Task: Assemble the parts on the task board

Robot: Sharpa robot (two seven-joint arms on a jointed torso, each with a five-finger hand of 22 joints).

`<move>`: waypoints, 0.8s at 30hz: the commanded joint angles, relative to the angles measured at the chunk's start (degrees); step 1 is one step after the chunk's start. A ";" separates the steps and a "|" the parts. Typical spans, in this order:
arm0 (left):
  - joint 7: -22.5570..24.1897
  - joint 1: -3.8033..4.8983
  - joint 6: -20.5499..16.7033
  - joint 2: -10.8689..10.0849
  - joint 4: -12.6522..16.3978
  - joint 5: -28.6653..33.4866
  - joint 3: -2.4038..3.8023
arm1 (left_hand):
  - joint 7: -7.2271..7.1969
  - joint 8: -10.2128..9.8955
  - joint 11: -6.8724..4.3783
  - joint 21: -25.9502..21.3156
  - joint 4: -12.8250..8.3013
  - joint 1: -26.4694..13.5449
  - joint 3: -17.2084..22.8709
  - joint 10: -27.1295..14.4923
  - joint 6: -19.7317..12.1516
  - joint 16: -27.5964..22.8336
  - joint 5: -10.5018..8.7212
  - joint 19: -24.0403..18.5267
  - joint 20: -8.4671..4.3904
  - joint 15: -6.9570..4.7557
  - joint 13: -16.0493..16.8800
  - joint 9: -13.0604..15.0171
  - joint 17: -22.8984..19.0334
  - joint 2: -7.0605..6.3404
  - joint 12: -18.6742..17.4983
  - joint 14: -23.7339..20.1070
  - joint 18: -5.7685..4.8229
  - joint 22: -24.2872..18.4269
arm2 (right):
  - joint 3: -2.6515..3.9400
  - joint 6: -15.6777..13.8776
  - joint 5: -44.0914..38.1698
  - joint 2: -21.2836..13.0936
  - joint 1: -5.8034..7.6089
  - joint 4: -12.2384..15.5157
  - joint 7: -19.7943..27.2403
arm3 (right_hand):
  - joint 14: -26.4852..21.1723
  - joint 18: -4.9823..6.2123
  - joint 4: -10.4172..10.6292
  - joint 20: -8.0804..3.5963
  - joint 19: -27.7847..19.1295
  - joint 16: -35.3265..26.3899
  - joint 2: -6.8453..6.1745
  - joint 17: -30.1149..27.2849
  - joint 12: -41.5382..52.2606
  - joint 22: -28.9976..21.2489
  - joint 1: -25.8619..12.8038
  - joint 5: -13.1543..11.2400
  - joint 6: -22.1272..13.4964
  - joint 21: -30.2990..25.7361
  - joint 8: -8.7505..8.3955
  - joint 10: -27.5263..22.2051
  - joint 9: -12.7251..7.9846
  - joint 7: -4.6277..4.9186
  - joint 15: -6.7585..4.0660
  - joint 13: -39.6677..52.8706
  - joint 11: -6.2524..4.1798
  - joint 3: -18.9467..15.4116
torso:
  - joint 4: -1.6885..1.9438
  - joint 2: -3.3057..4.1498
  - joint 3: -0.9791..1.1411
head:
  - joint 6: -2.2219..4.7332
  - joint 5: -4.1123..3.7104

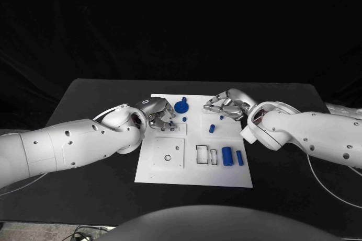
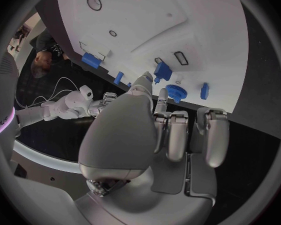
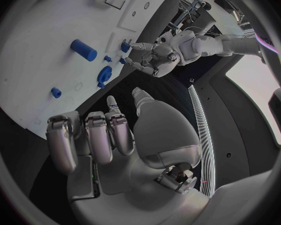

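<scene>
Hovering over the white task board (image 1: pixel 162 175) on the black table (image 1: pixel 90 94), both the left hand (image 1: pixel 160 114) and the right hand (image 1: pixel 225 106) are empty, fingers loosely curled and apart. A blue gear (image 1: pixel 182 105) stands at the board's 12 o'clock; blue cylinders (image 1: pixel 227 156) lie at 4.

Board (image 1: pixel 192 170): white, matt, smooth, looks like plastic. Parts, e.g. cylinder (image 1: pixel 227 156) and gear (image 1: pixel 182 106): blue, matt plastic by the look. Table (image 1: pixel 98 100): black, matt, cloth-like. Left hand (image 1: pixel 160 114) and right hand (image 1: pixel 225 106): silvery metal, satin sheen w/ soft highlights. Arm shells (image 1: pixel 75 144): white, smooth, semi-gloss plastic.
</scene>
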 commanded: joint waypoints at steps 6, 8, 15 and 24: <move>-0.91 -0.11 2.35 0.29 -0.26 -0.37 0.04 | 0.04 0.02 -0.04 0.14 -0.04 -0.33 0.44 6.06 0.24 0.15 -0.19 6.03 0.44 0.10 15.04 -0.10 15.08 -0.28 -0.09 5.95 -0.42 15.09 | 0.01 1.14 -0.53 -0.05 -0.03 0.04 -0.43 | 5.98 -0.82 0.19 0.25 5.89 0.23 0.27 15.08 0.23 15.08 -0.13 -0.19 0.19 0.26 0.28 5.95 0.07 0.56 0.29 15.07 0.13 -0.06 | 0.06 -0.01 0.04 | 0.00 -0.09; -1.00 -0.12 2.59 0.22 -0.26 -0.37 0.04 | 0.04 0.01 -0.05 0.14 -0.02 -0.42 0.43 6.06 0.30 0.15 -0.22 6.03 0.43 0.09 15.04 -0.16 15.08 -0.32 -0.09 5.95 -0.42 15.09 | 0.01 1.17 -0.51 -0.04 -0.03 0.03 -0.46 | 5.98 -0.82 0.19 0.25 5.89 0.23 0.27 15.08 0.23 15.08 -0.13 -0.19 0.19 0.26 0.28 5.95 0.07 0.56 0.29 15.07 0.13 -0.06 | 0.07 -0.04 0.05 | 0.00 -0.11; -1.33 -0.13 3.12 -0.11 -0.18 -0.37 0.04 | 0.03 -0.08 -0.07 0.14 0.01 -0.97 0.23 6.06 0.48 0.15 -0.29 6.03 0.41 0.05 15.04 -0.47 15.08 -0.63 -0.09 5.95 -0.42 15.09 | 0.01 1.28 -0.47 -0.03 -0.04 0.00 -0.53 | 5.98 -0.82 0.19 0.25 5.89 0.23 0.27 15.08 0.23 15.08 -0.13 -0.19 0.19 0.26 0.28 5.95 0.07 0.56 0.29 15.07 0.13 -0.06 | 0.09 -0.03 0.00 | 0.00 -0.22; -1.82 -0.13 3.29 0.01 -0.36 -0.37 0.04 | 0.17 -0.43 0.02 0.14 -0.02 -1.24 0.17 6.06 -0.05 0.15 -0.26 6.03 0.38 0.07 15.04 -0.97 15.08 -0.78 -0.09 5.95 -0.42 15.09 | 0.01 1.48 -0.47 -0.02 -0.05 -0.02 -0.67 | 5.98 -0.82 0.19 0.25 5.89 0.23 0.27 15.08 0.23 15.08 -0.13 -0.19 0.19 0.26 0.28 5.95 0.07 0.56 0.29 15.07 0.13 -0.06 | 0.03 -0.03 0.00 | 0.00 -0.20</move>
